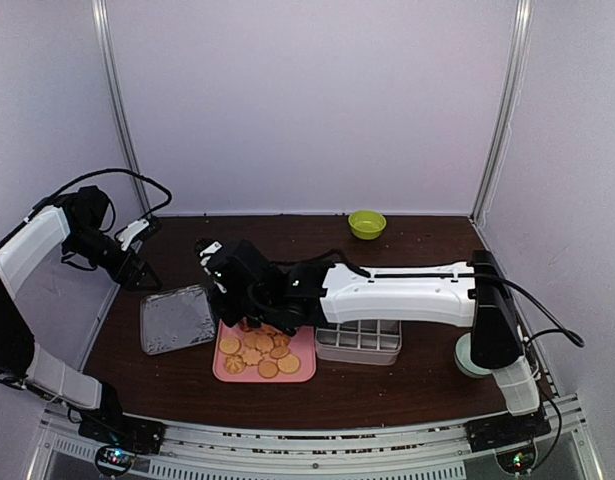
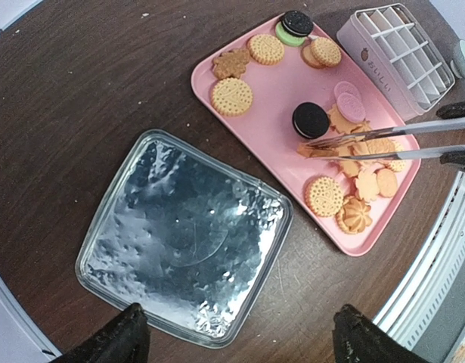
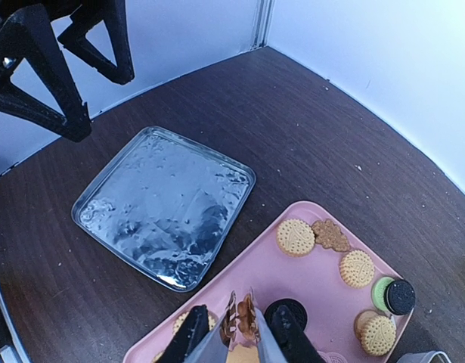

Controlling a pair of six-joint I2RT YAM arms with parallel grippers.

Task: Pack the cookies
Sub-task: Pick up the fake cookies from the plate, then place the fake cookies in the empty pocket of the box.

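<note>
Cookies [image 2: 323, 195], mostly golden-tan with a few black and pink, lie on a rectangular pink plastic tray [image 2: 255, 113], crowded toward one end, with bare pink along its middle. The jaws of the right gripper [image 3: 236, 333] clamp thin metal tongs [image 2: 391, 131], whose tips pinch one tan cookie [image 3: 245, 318]. The left gripper [image 2: 240, 344] hovers, jaws wide, at the edge of a square foil tray [image 2: 187, 234], just beside the pink tray. Dark tabletop [image 2: 81, 91] lies open beyond.
</note>
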